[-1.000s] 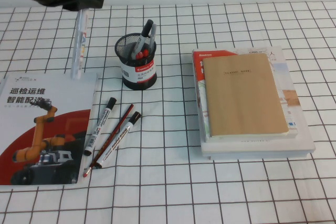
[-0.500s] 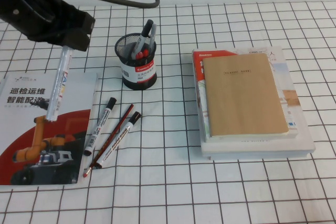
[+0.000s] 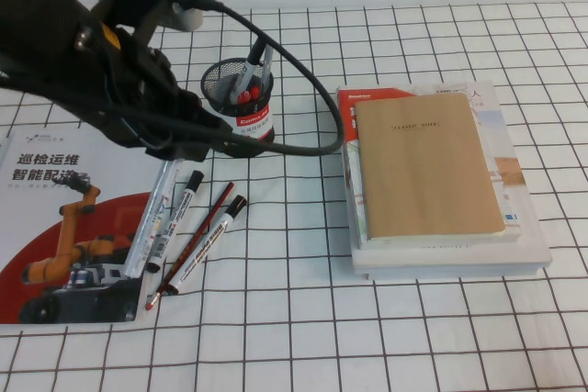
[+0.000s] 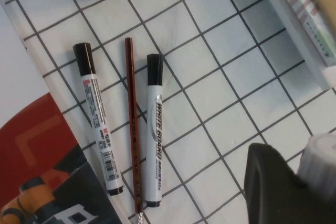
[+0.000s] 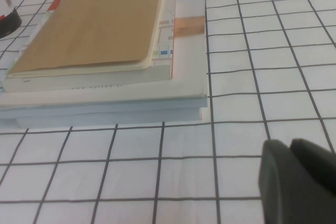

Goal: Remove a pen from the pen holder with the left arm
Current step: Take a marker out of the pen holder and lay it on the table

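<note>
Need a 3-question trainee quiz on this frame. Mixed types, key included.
1. True or false: the left gripper holds a clear pen, slanted down next to the markers.
2. Not counting the held pen, how many writing tools lie loose on the table? A two, B three, C five.
3. Fill in: the right gripper, seen only in its own wrist view, sits low over the table beside the ____ stack.
Key: 1 true; 2 B (two markers, one pencil); 3 book (the book stack).

tan notebook [image 3: 427, 164] atop book stack [image 3: 450, 259], right of centre | robot brochure [image 3: 64, 227] lower left | checked tablecloth [image 3: 303, 319] beneath all
</note>
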